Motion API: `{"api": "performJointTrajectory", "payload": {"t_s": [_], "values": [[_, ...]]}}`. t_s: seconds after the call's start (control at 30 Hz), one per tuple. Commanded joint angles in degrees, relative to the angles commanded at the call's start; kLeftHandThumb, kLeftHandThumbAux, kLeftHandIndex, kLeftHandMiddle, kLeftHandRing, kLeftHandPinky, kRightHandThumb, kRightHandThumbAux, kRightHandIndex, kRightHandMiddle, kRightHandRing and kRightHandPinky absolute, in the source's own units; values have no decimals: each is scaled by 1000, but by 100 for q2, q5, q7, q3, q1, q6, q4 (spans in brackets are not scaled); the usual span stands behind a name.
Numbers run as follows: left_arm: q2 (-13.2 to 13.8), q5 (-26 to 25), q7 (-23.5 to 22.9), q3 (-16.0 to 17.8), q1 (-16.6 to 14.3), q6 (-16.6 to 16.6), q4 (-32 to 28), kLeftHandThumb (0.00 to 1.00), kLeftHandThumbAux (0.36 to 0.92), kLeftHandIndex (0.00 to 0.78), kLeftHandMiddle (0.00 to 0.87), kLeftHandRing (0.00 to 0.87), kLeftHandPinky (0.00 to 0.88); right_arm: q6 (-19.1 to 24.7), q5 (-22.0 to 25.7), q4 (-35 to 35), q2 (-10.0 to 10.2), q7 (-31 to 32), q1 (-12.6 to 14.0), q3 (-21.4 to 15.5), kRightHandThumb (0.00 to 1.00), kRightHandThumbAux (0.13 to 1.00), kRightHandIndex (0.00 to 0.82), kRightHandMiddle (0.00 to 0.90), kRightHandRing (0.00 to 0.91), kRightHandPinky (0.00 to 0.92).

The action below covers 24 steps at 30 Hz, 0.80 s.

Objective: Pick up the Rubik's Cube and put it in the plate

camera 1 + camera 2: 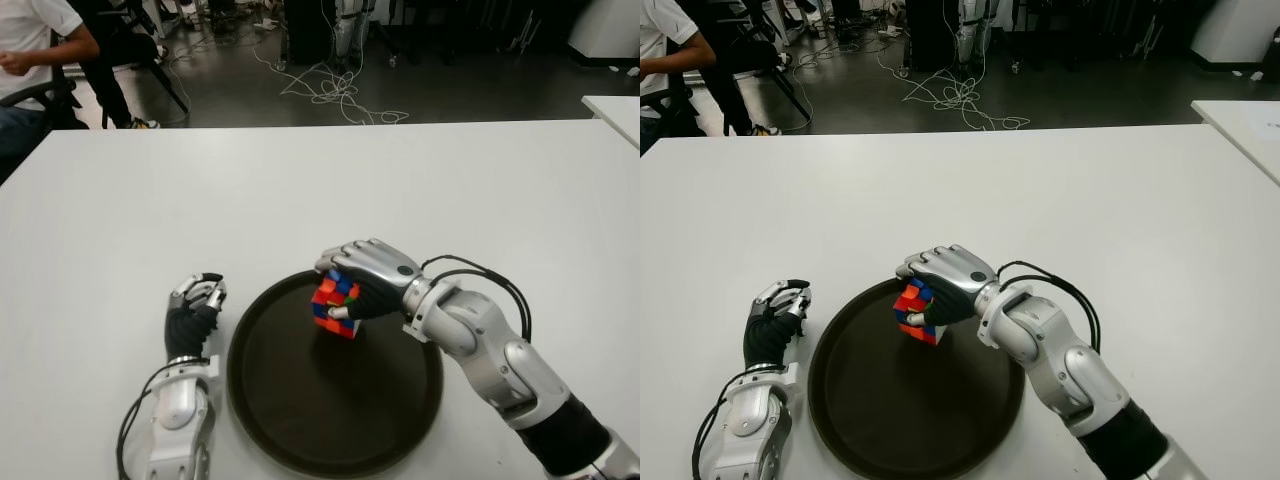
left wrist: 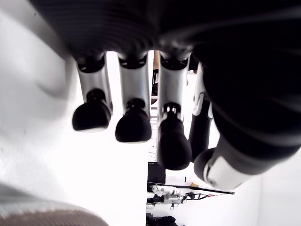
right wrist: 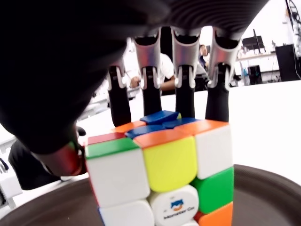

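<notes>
Right wrist view: my fingers curl down over the far side of the Rubik's Cube, with the thumb pressed against its left side; the dark plate floor shows under and around it.
Rubik's Cube: gripped in my right hand, tilted, over the far part of the plate, just inside the rim. I cannot tell whether its lower corner touches the plate floor.
Right hand: closed around the cube from above and behind, palm down, knuckles over the plate's far rim, forearm reaching in from the plate's right side.
Cube relative to right hand: under the palm and toward the plate's centre, its red, blue and orange faces showing below the fingers.
Left hand: beside the plate's left rim, on the white table, holding nothing; fingers bent partway, index fingertip at the thumb tip.
Plate: dark, round, on the table between my two arms, nearer to me than the table's middle.
Beyond the table: a person sits past the far left corner, and cables lie on the floor.
</notes>
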Motion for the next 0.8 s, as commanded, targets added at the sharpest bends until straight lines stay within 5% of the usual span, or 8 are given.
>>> {"api": "performJointTrajectory", "payload": {"t_s": [0.8], "values": [[-103, -67, 80, 58, 4, -49, -18, 711, 705, 444, 777, 810, 811, 345, 379, -10, 249, 353, 99, -56, 684, 737, 435, 790, 802, 786]]}}
